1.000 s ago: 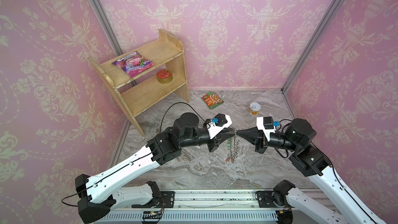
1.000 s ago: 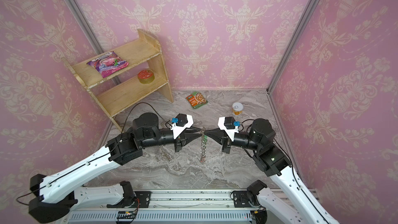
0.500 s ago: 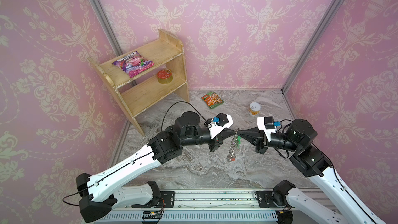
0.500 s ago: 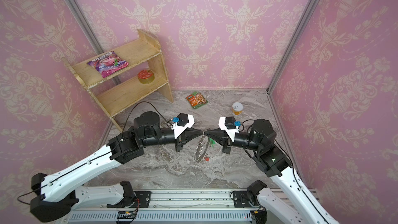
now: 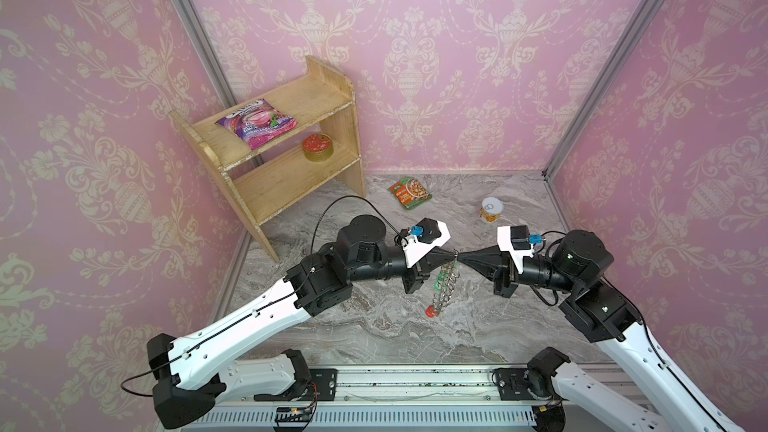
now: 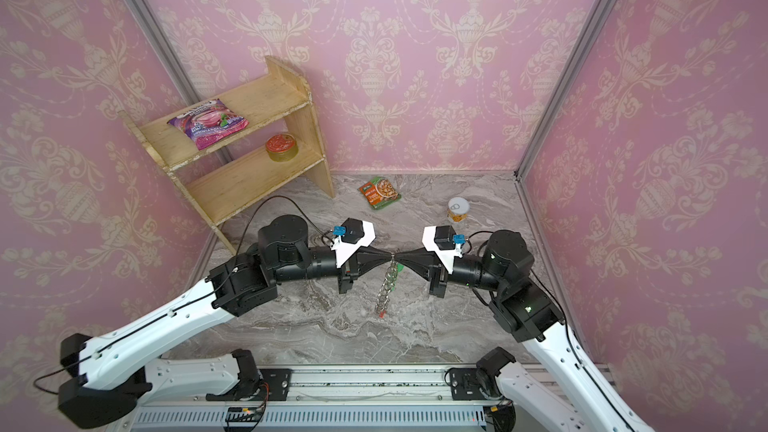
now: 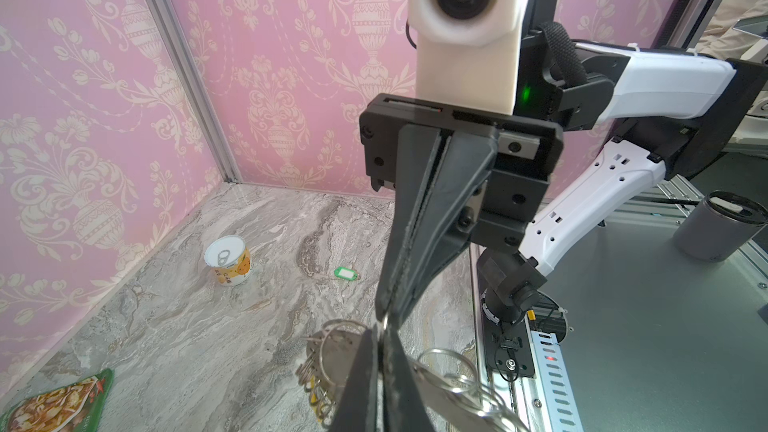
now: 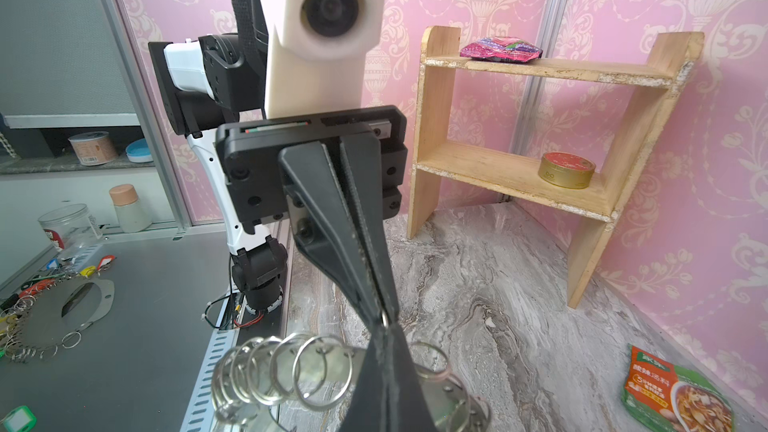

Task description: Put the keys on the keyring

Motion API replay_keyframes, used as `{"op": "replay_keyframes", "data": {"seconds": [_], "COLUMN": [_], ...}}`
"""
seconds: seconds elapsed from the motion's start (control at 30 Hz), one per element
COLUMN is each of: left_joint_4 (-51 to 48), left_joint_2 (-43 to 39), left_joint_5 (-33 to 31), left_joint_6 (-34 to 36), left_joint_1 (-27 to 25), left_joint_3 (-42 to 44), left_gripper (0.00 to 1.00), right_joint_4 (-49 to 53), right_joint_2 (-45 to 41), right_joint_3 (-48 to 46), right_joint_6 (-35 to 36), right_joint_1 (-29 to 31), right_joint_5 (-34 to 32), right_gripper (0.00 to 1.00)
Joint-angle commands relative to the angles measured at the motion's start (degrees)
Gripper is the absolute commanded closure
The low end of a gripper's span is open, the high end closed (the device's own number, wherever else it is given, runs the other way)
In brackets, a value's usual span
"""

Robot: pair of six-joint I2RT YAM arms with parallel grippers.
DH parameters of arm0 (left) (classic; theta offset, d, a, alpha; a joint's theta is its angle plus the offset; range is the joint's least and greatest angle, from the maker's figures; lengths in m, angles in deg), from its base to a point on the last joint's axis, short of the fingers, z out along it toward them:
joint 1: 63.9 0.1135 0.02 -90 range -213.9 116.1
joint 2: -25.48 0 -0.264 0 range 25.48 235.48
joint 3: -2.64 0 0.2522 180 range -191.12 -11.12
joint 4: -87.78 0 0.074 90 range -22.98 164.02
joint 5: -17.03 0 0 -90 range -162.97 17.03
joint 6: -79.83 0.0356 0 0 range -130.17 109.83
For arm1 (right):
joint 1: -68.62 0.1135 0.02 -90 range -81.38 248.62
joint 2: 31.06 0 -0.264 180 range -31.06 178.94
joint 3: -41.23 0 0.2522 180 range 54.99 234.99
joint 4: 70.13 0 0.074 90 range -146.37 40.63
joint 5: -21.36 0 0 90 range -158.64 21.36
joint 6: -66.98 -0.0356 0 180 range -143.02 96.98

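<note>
In both top views my left gripper (image 5: pixel 454 258) and right gripper (image 5: pixel 460 258) meet tip to tip above the marble floor. Both are shut on one small wire loop of the keyring (image 5: pixel 445 284). Its grey plate hangs edge-on below them, loops (image 8: pixel 320 367) fanned out along the rim. A red key (image 5: pixel 430 311) dangles at its low end, and a yellow key (image 7: pixel 316 392) shows behind the plate (image 7: pixel 332 351). A green key (image 7: pixel 345 273) lies loose on the floor under the grippers. In the wrist views each gripper (image 7: pixel 380 326) (image 8: pixel 384 324) faces the other, jaws pressed together.
A wooden shelf (image 5: pixel 291 147) stands at the back left with a pink packet (image 5: pixel 257 122) and a red-lidded tin (image 5: pixel 317 147). A green-orange food packet (image 5: pixel 409 193) and a small can (image 5: pixel 491 209) sit behind the grippers. Pink walls close in on three sides.
My left gripper has shut on the wire loop. The hanging keyring swung to the left and still hangs slanted under the tips. Both arms have barely moved.
</note>
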Motion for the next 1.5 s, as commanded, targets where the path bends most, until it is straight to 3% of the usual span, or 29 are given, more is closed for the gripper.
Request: {"op": "replay_keyframes", "data": {"seconds": [0.0, 0.2, 0.4, 0.5, 0.53, 0.57, 0.67, 0.77, 0.93, 1.47], "left_joint_4": [-0.2, -0.5, -0.1, -1.3, -2.1, -3.1, -6.6, -10.7, -14.5, -22.4], "left_joint_2": [0.7, 0.8, 0.4, -0.2, -0.4, -0.8, -1.4, -0.9, 0.3, 5.0], "left_joint_5": [3.5, 3.5, 2.8, 1.4, 0.7, 0.1, -1.1, -1.3, -1.5, -5.4], "left_joint_6": [-0.7, -0.5, -0.3, 0.8, 1.6, 2.5, 5.3, 8.4, 12.6, 20.6], "left_joint_1": [-0.4, -0.5, -0.5, -0.5, -0.5, -0.5, -0.6, -0.8, -1.9, -4.1], "left_joint_3": [-1.1, -1.0, -1.0, -1.3, -1.6, -2.1, -4.0, -6.6, -9.6, -16.4], "left_gripper": [0.89, 0.89, 1.00, 1.00, 1.00, 1.00, 1.00, 1.00, 1.00, 1.00], "right_joint_4": [-3.8, -3.7, -3.4, 0.8, 4.1, 7.3, 13.8, 17.5, 19.8, 20.0], "right_joint_2": [-0.3, 0.1, 0.2, -0.1, -0.5, -1.1, -3.1, -4.3, -3.6, 2.3], "right_joint_3": [2.3, 2.8, 2.9, 3.9, 4.7, 5.5, 6.7, 7.5, 7.8, 10.8], "right_joint_6": [-1.0, -1.0, -1.3, 0.2, 1.7, 3.3, 6.2, 7.3, 8.2, 10.4], "right_joint_1": [0.3, 0.3, 0.3, 0.3, 0.2, 0.3, 0.3, 0.3, 0.2, 0.3], "right_joint_5": [-0.4, -0.2, -0.1, -2.0, -3.4, -5.1, -9.7, -11.4, -8.1, 2.5], "right_gripper": [1.00, 1.00, 1.00, 1.00, 0.95, 0.82, 0.55, 0.43, 0.44, 0.66]}}
